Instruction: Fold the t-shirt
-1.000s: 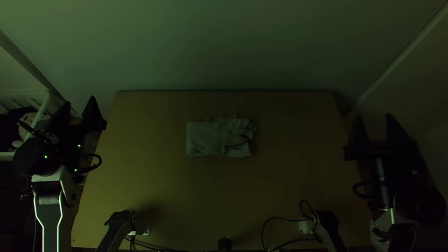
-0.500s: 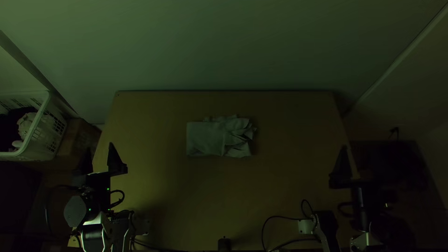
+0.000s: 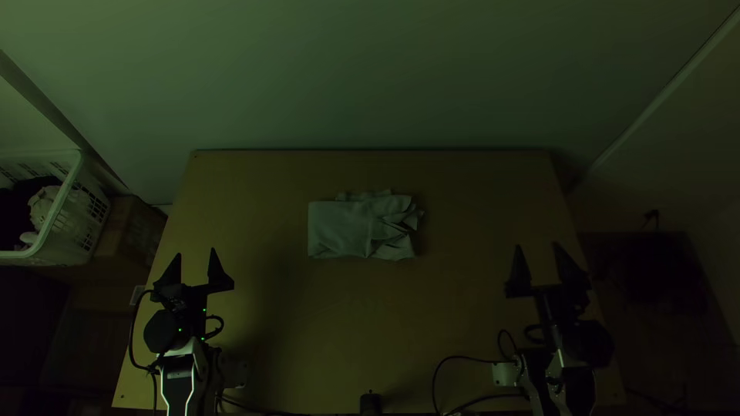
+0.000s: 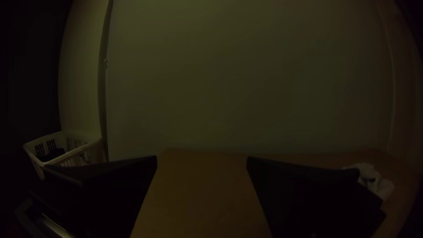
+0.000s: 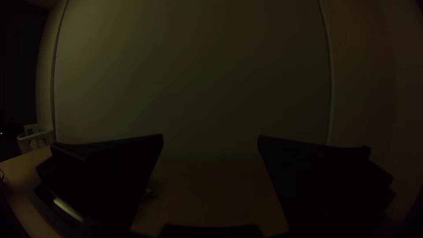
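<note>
Left black gripper (image 3: 196, 253), right black gripper (image 3: 538, 246) wide open; our folded grey cloth t-shirt (image 3: 339, 229) lies on light wooden desk (image 3: 370, 316), one end ruffled. Final tidying, we reckon: next, straighten that end!

Black and silver-grey build, tapered black fingers (image 3: 218, 277)
Left arm (image 3: 178, 387): rounded black joint (image 3: 160, 331), small green lights (image 3: 204, 310), pale link (image 3: 183, 349), bright edge lines, looped black cable (image 3: 132, 339); right arm (image 3: 578, 385): rounded black joint (image 3: 596, 343), pale link (image 3: 569, 357), black cable loop (image 3: 526, 333)

This looks like a robotics lab: two robot arms (image 3: 179, 375) at a wooden table (image 3: 370, 308).
</note>
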Available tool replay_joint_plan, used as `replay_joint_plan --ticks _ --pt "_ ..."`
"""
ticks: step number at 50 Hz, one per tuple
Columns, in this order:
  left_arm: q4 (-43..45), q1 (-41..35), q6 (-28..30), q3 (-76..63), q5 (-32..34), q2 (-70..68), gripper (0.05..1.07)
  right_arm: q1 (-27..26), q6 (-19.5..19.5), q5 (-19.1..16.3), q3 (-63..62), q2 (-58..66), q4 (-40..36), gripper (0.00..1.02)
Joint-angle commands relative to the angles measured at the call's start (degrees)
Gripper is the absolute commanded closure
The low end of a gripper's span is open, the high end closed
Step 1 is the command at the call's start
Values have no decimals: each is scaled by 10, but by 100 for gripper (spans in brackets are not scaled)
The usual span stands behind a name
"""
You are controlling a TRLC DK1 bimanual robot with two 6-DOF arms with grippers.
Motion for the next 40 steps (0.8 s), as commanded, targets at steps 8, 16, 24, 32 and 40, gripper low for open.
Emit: replay_joint_plan --ticks 8,16,24,32,40 --pt "17 -7 43 -46 6 -4 9 -5 25 3 -61 -6 -21 4" --pt "5 1 77 -56 5 -4 9 -2 33 2 -85 -6 -43 4" --pt "2 5 73 -56 8 -3 9 12 36 3 -101 -4 -63 4" --pt "2 5 72 -56 9 -3 9 1 35 3 -101 -5 -65 4" --pt "2 5 72 -56 9 -3 9 1 34 3 -101 -5 -65 4"
